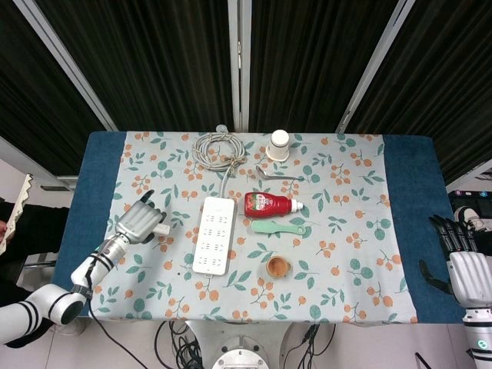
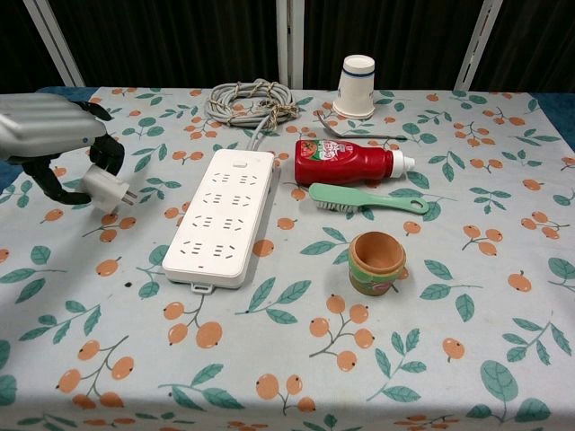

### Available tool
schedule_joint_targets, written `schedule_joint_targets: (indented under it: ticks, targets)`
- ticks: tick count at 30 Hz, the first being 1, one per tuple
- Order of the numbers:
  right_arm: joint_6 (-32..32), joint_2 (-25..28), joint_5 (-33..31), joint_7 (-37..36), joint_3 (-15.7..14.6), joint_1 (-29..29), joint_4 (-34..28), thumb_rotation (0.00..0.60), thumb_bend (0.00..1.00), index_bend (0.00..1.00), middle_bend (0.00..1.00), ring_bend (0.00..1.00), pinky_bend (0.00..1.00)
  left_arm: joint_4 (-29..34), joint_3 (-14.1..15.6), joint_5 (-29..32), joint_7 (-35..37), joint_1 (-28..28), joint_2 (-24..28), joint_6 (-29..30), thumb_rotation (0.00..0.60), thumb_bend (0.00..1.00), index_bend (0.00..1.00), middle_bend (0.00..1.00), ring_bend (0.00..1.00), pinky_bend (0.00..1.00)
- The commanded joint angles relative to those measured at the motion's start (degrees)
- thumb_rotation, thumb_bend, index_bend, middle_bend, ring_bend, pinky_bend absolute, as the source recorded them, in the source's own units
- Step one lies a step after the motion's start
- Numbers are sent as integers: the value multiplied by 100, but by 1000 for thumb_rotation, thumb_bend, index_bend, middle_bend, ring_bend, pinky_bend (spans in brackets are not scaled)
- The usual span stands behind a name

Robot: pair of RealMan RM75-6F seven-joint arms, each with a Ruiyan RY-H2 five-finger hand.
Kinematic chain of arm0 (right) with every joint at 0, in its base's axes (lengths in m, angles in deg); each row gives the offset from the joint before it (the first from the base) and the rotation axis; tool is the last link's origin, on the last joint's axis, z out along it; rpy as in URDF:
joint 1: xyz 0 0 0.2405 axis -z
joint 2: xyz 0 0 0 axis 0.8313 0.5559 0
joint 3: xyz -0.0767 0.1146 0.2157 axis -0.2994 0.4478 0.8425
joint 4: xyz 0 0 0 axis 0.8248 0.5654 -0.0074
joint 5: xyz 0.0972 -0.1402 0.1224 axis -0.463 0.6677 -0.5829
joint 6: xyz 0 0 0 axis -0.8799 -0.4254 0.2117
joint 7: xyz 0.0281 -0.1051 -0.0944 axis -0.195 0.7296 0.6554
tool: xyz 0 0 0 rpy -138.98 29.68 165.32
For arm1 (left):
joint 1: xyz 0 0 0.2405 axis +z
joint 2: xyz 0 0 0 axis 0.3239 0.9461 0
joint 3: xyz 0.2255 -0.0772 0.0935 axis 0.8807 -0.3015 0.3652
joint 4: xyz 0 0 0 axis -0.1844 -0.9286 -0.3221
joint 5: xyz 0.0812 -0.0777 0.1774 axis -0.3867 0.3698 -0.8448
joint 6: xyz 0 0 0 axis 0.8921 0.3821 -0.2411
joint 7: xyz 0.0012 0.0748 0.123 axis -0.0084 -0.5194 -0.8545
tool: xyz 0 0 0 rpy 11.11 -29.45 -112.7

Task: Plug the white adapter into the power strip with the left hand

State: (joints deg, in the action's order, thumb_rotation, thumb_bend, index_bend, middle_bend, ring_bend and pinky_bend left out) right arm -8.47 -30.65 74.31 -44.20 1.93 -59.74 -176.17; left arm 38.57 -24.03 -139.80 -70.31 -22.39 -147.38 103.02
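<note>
The white adapter is held in the left hand, pinched beneath the curled fingers and lifted clear of the floral tablecloth, with its prongs turned outward from the fingertips toward the white power strip. The strip lies flat on the far side of the fingers, apart from the adapter, its rows of sockets facing up and none of them occupied.

The carrying step is judged to be in hand: the adapter has been grasped but not yet brought over a socket. For the next move, the prongs would need to be tipped downward, lined up over a matching socket and pressed straight in.

The right hand is kept off the table edge, fingers extended and nothing held.
</note>
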Motion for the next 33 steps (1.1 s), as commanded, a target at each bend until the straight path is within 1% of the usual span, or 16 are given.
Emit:
schedule_joint_targets:
  ticks: [1, 6, 11, 17, 24, 30, 33]
  targets:
    - [3, 4, -11, -7, 0, 7, 3, 600, 327, 0, 68, 0, 0, 115, 2, 235, -242, -82, -31, -75, 600, 458, 472, 484, 320, 70]
    - [30, -9, -23, -40, 0, 2, 32, 600, 327, 0, 71, 0, 0, 192, 39, 471, -529, -131, -42, -99, 600, 453, 439, 443, 291, 67]
    - [34, -16, -24, -55, 11, -4, 50, 600, 327, 0, 80, 0, 0, 302, 76, 622, -740, -165, -39, -39, 600, 452, 403, 418, 290, 63]
    - [22, -20, -28, -74, 16, 5, 71, 600, 327, 0, 83, 0, 0, 416, 126, 756, -970, -181, -89, 91, 600, 443, 384, 398, 287, 62]
    - [9, -8, -24, -96, 25, 9, 84, 600, 327, 0, 84, 0, 0, 690, 189, 1002, -1260, -171, -8, 238, 600, 419, 300, 316, 220, 48]
    - [8, 0, -8, -118, 29, 3, 95, 600, 327, 0, 84, 0, 0, 913, 274, 1028, -1131, -34, 92, 443, 600, 379, 260, 291, 213, 47]
    - [-7, 7, 7, -124, 29, 5, 98, 600, 327, 0, 84, 0, 0, 947, 262, 849, -774, 103, 79, 670, 600, 303, 248, 288, 212, 47]
